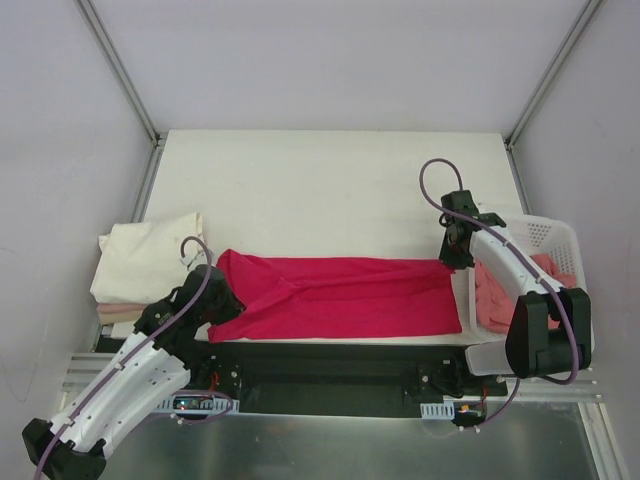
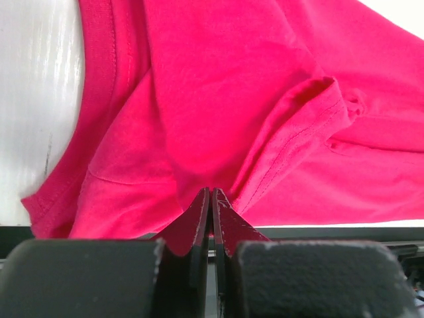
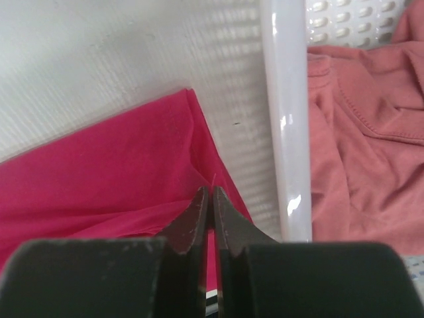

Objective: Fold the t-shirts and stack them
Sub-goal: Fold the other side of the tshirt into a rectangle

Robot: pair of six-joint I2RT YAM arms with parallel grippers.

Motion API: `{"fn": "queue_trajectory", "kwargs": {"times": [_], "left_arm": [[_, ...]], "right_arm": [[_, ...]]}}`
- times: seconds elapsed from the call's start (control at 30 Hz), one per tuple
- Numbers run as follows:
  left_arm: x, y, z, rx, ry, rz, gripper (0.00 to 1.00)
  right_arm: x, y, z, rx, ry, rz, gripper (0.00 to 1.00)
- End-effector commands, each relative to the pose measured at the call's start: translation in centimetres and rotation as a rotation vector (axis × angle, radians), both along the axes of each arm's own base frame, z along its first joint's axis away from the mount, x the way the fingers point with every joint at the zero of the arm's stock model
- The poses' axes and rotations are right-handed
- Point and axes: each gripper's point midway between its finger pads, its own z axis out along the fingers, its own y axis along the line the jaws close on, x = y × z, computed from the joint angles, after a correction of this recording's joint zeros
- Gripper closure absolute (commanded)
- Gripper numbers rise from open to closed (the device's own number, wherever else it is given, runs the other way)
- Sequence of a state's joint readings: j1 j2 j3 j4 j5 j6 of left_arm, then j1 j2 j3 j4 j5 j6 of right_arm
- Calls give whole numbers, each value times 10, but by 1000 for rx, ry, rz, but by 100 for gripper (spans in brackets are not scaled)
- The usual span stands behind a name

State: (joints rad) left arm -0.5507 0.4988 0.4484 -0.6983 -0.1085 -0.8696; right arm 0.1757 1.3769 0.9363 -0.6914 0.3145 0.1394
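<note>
Right fingers (image 3: 193, 228) are closed on the crimson t-shirt (image 1: 340, 295) at its corner beside the basket (image 1: 556, 232). Left fingers (image 2: 197, 222) are closed on its end far from the basket. Best let go of both ends, leaving the cloth on the table.

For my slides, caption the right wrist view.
Right fingers pinch a corner of the bright crimson-pink cloth t-shirt beside a white plastic mesh basket holding a salmon-pink cloth shirt.

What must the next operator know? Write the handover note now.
Grippers: the left gripper is shut on the crimson shirt at its left end; the right gripper is shut on its right end.
Things: the crimson shirt lies stretched along the near table edge, the cream shirt lies folded at far left, and the salmon shirt is crumpled in the basket.
Done: cream folded.
Left: fold crimson, stack it, then salmon.
</note>
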Motion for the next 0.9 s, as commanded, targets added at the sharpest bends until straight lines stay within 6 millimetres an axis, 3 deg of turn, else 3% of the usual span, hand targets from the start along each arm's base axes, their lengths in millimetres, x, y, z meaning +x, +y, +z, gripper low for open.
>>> {"fn": "queue_trajectory", "kwargs": {"times": [0.0,0.2,0.3,0.37,0.43,0.47,0.53,0.57,0.63,0.77,0.8,0.87], "left_arm": [[-8,-4,3,-61,10,16,100],[-17,-9,-4,-91,66,10,99],[-21,-8,-10,-89,101,27,92],[-23,-9,-7,-99,106,24,71],[-23,-11,-3,-110,95,16,43],[-22,-11,1,-117,81,18,3],[-20,-10,7,-115,55,12,1],[-17,-8,12,-110,35,17,1],[-13,-7,17,-97,15,17,0],[3,-2,31,-35,-5,54,1],[10,0,34,-21,-19,72,1],[21,-3,41,2,-28,72,1]], "right_arm": [[-14,-13,5,-65,18,-37,94],[-23,-13,2,-58,34,-49,81],[-26,-11,2,-52,35,-45,74],[-26,-9,3,-45,29,-33,65],[-23,-2,9,-14,5,-1,58],[-18,3,13,6,-17,29,53],[-14,29,21,106,-50,148,44],[-6,42,32,156,-105,195,31],[-9,86,46,318,-141,374,3],[-11,155,89,426,-257,693,3],[-22,181,94,460,-255,797,3],[-24,217,102,529,-278,923,3]]}}
